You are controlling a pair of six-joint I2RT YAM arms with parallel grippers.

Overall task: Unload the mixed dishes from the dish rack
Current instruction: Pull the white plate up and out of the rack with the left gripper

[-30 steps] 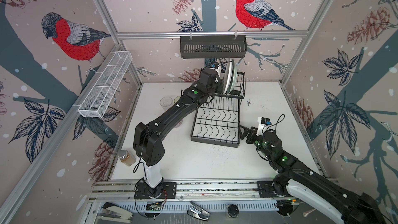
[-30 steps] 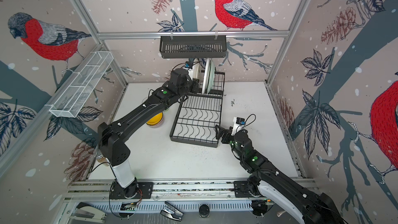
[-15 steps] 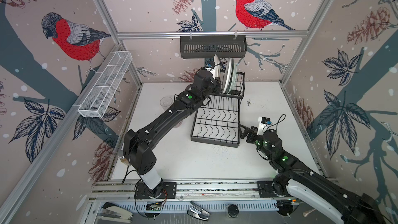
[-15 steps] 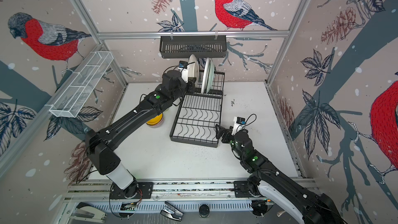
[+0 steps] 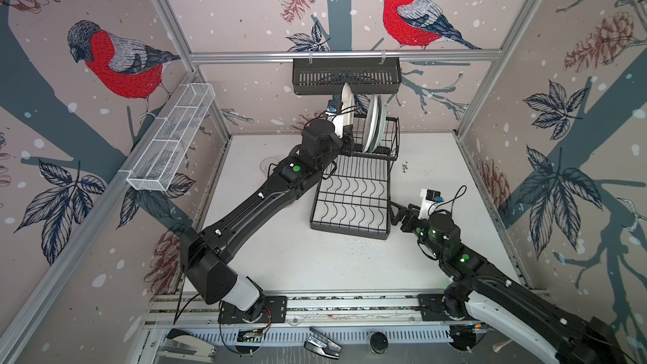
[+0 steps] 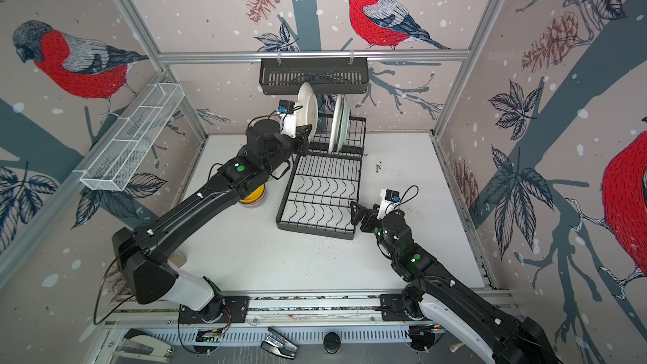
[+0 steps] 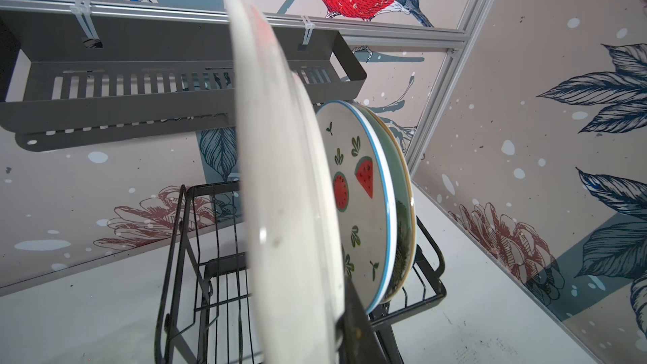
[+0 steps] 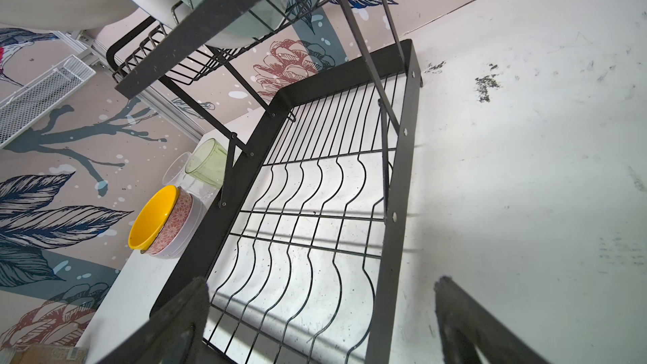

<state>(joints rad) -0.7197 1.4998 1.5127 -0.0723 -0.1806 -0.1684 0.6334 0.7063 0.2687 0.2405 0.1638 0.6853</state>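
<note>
1. A black wire two-level dish rack [image 5: 352,201] stands on the white bench [image 5: 308,264]. Its wide flat tray of wavy wires lies toward the front and its smaller raised basket [image 6: 352,134] sits at the back.
2. The left claw [image 6: 304,134] is clamped on the lower rim of a plain cream round plate [image 6: 308,105]. The plate is upright on edge at the left end of the raised basket. In both top views its top rim shows in front of the long black slotted plastic basket [image 5: 346,75] hung on the back rail.
3. In the left wrist view the cream plate [image 7: 280,204] fills the middle, with one dark finger [image 7: 355,327] against its face near the lower rim. Whether its lower edge is clear of the wires cannot be told.
4. Two more plates stand upright in the raised basket, to the right of the held one. One is a white blue-rimmed plate painted with watermelon slices [image 7: 357,197]; a mint-green plate [image 7: 402,232] stands close behind it.
5. The right claw [image 5: 397,211] hangs low, just beside the front right corner of the flat tray. Its jaws are wide apart with nothing between them. In the right wrist view its dark fingers [image 8: 182,320] frame the tray's wires.
6. On the bench left of the rack sits a nested stack: a yellow bowl [image 8: 154,218] in a pink-patterned bowl [image 8: 176,225] in a lilac bowl [image 8: 190,236].
7. Just past the stack stand a pale-green glass tumbler [image 8: 206,162] and a clear glass tumbler [image 8: 176,169], side by side near the rack's left edge.
8. A long white mesh trough [image 5: 171,138] hangs on the left rail.
</note>
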